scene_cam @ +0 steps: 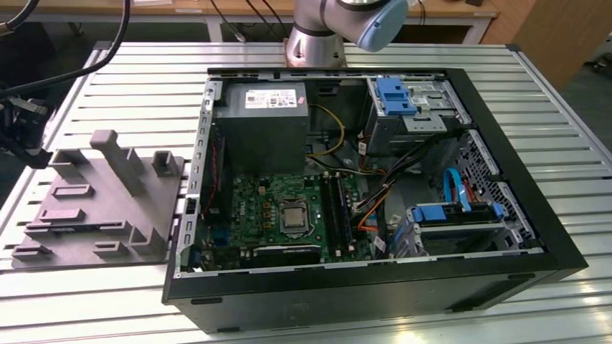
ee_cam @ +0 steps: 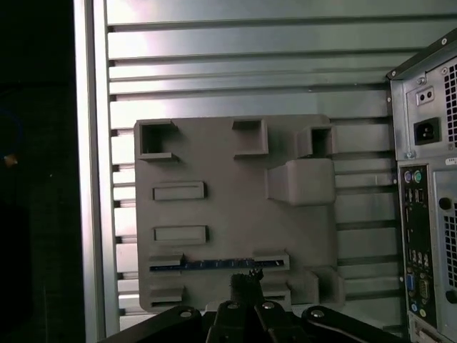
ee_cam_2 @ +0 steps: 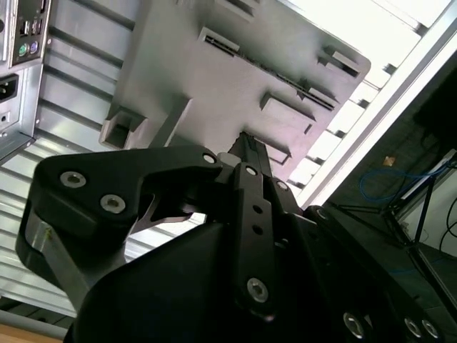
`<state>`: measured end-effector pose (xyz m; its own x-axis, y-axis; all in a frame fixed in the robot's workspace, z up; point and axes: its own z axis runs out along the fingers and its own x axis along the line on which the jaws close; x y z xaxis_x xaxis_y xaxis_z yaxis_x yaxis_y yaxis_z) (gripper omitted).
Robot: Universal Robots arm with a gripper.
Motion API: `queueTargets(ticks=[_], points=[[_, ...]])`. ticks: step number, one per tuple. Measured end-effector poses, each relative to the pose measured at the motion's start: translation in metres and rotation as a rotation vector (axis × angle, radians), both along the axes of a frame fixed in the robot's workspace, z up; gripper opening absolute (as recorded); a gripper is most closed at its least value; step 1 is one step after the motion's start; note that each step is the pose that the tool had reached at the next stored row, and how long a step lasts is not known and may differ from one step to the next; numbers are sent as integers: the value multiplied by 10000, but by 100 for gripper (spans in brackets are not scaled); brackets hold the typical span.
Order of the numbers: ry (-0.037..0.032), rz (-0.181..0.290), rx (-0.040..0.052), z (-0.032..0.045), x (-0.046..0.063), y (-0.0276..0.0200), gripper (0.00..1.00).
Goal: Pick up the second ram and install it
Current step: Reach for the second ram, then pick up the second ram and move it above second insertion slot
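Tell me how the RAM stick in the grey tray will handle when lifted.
The RAM stick is a thin strip on edge in the grey tray, so probably light and stiff lengthwise. Being thin, it may be fragile if twisted. Tray blocks hold both ends; tilting might jam it.

Black hand (ee_cam_2: 246, 143) before grey moulded tray (ee_cam_2: 186, 64)

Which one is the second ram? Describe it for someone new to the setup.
Find the grey moulded tray on the slatted table, beside the computer case. In the first wrist view, the second ram lies in the slot between two raised blocks, near the gripper. It is the one thin dark-bluish strip among plain grey blocks and pockets.
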<state>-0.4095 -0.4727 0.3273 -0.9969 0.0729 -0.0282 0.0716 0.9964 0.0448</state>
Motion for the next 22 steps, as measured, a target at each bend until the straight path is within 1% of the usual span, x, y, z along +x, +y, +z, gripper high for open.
queueTargets(ticks=[5, 8, 15, 22], points=[[7, 6, -1, -48, -12, -99, 10], [14, 6, -1, -75, -12, -142, 10], [19, 6, 1, -123, -14, -168, 10], [20, 6, -1, -135, -14, -169, 10]])
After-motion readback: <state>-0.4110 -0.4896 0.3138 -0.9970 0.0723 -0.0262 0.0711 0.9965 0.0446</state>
